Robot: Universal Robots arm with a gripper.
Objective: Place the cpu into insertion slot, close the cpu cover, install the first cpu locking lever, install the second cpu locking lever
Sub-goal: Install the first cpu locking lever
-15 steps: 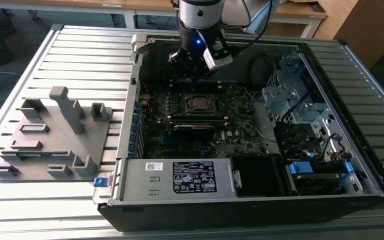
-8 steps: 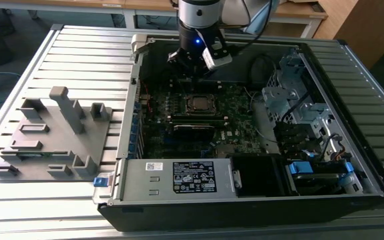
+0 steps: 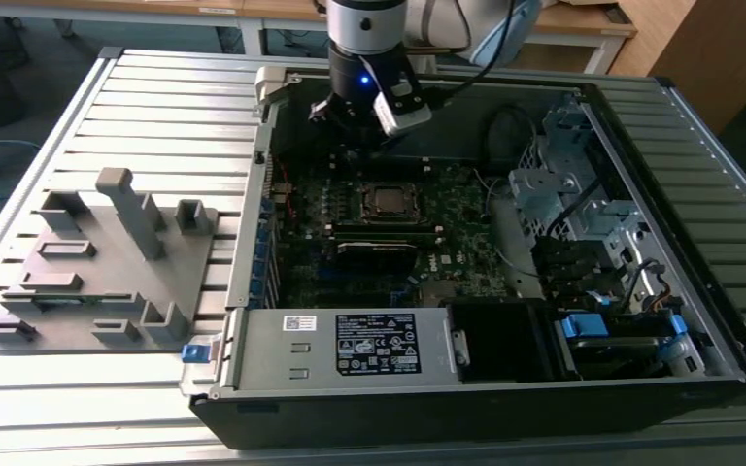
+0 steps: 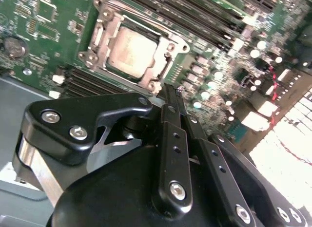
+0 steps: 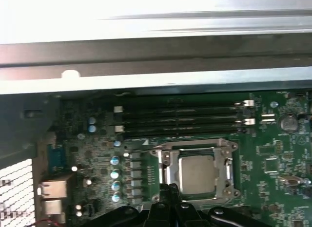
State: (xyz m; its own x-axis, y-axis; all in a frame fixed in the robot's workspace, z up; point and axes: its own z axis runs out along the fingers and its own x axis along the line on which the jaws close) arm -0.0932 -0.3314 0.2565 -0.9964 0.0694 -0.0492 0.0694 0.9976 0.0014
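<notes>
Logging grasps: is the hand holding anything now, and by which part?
Nothing: the hand is shut and empty, near the cpu cover, which lies closed over the cpu.

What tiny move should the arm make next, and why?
Probably ease the closed fingers slightly down toward the near edge of the cpu cover. The cpu already lies inside the cover's frame, which looks flat, and the fingers hover just beside that frame, so the work left seems to be at that edge.
</notes>
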